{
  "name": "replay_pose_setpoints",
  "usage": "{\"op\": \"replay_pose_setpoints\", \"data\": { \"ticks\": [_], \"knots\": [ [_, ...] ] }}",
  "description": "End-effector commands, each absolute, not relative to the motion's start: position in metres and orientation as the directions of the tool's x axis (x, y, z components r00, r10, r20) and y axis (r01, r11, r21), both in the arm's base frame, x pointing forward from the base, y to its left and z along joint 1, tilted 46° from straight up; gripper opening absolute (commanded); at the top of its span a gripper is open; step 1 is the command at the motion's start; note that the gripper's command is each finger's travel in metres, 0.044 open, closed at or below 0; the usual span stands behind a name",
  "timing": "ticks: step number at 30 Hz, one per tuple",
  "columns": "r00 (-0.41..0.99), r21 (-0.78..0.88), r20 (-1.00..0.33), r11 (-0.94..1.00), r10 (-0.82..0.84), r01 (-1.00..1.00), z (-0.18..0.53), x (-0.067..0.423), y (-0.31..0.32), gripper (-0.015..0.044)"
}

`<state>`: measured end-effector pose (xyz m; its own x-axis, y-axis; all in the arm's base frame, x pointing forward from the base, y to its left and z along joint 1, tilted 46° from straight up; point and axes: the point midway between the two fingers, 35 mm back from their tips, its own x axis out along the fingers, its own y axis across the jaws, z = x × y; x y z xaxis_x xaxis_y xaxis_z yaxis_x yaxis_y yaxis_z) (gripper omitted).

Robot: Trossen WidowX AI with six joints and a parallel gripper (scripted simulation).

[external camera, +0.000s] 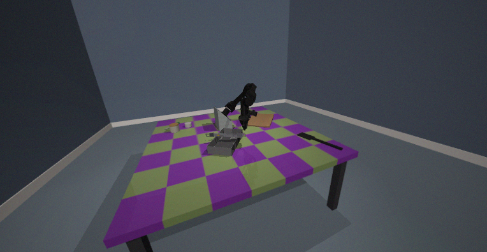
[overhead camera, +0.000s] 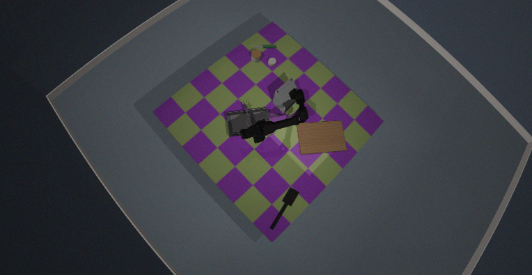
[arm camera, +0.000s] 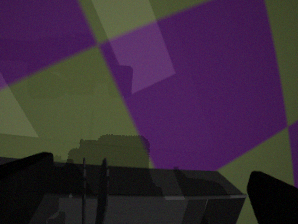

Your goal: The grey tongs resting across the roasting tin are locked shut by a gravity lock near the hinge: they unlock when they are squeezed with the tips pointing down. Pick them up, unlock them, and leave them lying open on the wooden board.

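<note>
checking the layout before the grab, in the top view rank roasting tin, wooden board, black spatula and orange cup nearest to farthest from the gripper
1. Roasting tin: right under the open gripper, at its near edge.
2. Wooden board: off to the right of the gripper, beside the arm.
3. Orange cup and black spatula: too close to call; cup at the top corner, spatula at the bottom.
</note>
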<state>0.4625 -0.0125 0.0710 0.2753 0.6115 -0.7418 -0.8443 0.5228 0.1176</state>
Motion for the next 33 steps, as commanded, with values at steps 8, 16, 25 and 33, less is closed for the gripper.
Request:
{"op": "replay_pose_setpoints", "data": {
  "ticks": [8, 16, 25, 33],
  "knots": [
    [0.018, 0.366, -0.701, 0.381, 0.713, -0.849, -0.022, 0.405, -0.059, 0.0440],
    [0.012, 0.373, -0.697, 0.377, 0.717, -0.848, -0.025, 0.401, -0.060, 0.0440],
    [0.012, 0.373, -0.697, 0.377, 0.717, -0.848, -0.027, 0.396, -0.062, 0.0440],
    [0.012, 0.373, -0.697, 0.377, 0.717, -0.848, -0.033, 0.397, -0.056, 0.0440]
  ]
}}
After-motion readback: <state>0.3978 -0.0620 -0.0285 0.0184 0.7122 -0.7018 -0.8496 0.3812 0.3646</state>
